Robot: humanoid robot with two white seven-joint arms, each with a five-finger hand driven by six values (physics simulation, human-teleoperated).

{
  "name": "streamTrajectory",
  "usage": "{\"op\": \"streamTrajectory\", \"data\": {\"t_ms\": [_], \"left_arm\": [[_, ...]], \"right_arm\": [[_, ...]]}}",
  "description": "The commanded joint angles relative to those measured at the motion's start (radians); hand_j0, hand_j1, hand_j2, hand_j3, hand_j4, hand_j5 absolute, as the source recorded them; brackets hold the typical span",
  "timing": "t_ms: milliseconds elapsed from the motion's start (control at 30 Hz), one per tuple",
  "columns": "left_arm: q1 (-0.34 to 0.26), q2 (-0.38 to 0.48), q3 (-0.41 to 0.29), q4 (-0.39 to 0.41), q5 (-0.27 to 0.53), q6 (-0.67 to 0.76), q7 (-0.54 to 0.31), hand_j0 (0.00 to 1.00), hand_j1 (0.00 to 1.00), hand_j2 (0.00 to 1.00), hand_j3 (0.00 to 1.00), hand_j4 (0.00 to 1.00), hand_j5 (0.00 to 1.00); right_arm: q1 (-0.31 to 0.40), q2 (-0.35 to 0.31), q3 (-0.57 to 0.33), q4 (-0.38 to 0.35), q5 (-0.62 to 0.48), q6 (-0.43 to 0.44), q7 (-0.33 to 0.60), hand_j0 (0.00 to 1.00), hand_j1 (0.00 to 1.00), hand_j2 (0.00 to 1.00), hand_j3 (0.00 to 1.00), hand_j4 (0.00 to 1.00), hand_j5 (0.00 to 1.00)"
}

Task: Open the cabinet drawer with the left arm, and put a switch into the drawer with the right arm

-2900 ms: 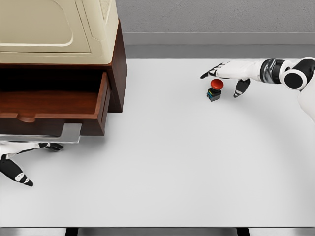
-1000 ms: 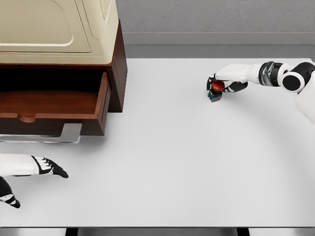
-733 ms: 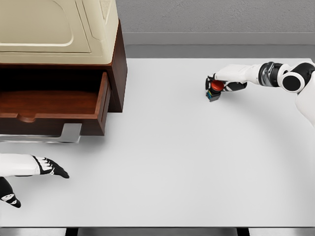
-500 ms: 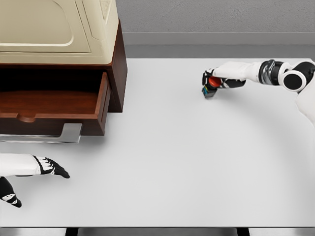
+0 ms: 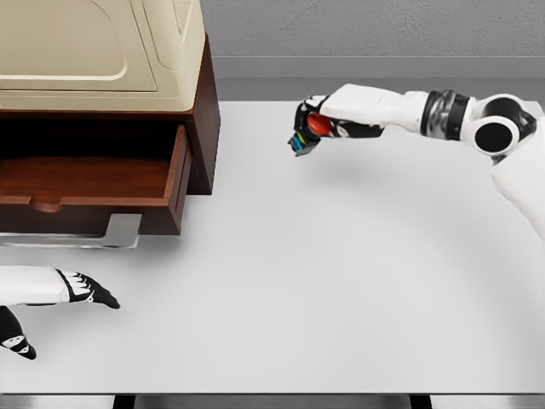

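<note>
**Switch in the air, drawer waiting open**

The cabinet (image 5: pixel 102 94) fills the upper left of the surface (image 5: pixel 341 281), a cream appliance sitting on its top. Its drawer (image 5: pixel 89 183) stands pulled out, dark wood floor bare and a metal handle across its front edge, so the opening step looks done and only the placing is left.

The right arm reaches in from the right edge across the far side of the surface. The right hand (image 5: pixel 319 126) is curled tight around the switch (image 5: pixel 308 132), fingers wrapped about its red button cap while the small dark base with its coloured terminals pokes out toward the drawer. The switch is clear of the surface, tilted on its side, and lies between the cabinet's right wall and the arm's elbow, still well short of the drawer.

As a thing to handle, the switch reads as small, rigid and light: hard plastic that will not deform or need much squeeze. The domed cap is likely smooth, so a grip around it could let the body twist; the square base would give flatter, surer faces.

The left hand (image 5: pixel 81 290) rests low at the left edge, below the drawer, fingers loosely extended and touching nothing.
</note>
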Motion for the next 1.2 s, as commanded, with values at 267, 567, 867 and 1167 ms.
{"op": "streamTrajectory", "data": {"t_ms": [267, 567, 867, 1167], "left_arm": [[0.000, 0.006, 0.002, 0.000, 0.007, 0.001, 0.000, 1.00, 1.00, 1.00, 1.00, 1.00, 1.00], [0.000, 0.009, 0.002, 0.000, 0.007, 0.001, 0.000, 1.00, 1.00, 1.00, 1.00, 1.00, 1.00], [0.000, 0.006, 0.004, 0.000, 0.005, 0.001, 0.000, 1.00, 1.00, 1.00, 1.00, 1.00, 1.00], [0.000, 0.006, 0.004, 0.000, 0.005, 0.001, 0.000, 1.00, 1.00, 1.00, 1.00, 1.00, 1.00]], "right_arm": [[-0.069, 0.008, 0.078, -0.230, -0.108, 0.003, 0.000, 0.21, 0.21, 0.21, 0.21, 0.21, 0.21], [-0.150, 0.099, 0.152, -0.268, -0.128, 0.003, 0.000, 0.21, 0.21, 0.21, 0.21, 0.21, 0.21], [-0.299, 0.214, 0.250, -0.259, -0.159, 0.003, 0.000, 0.21, 0.21, 0.21, 0.21, 0.21, 0.21], [-0.443, 0.481, 0.313, 0.252, -0.118, 0.003, 0.000, 0.18, 0.18, 0.18, 0.18, 0.18, 0.18]]}}
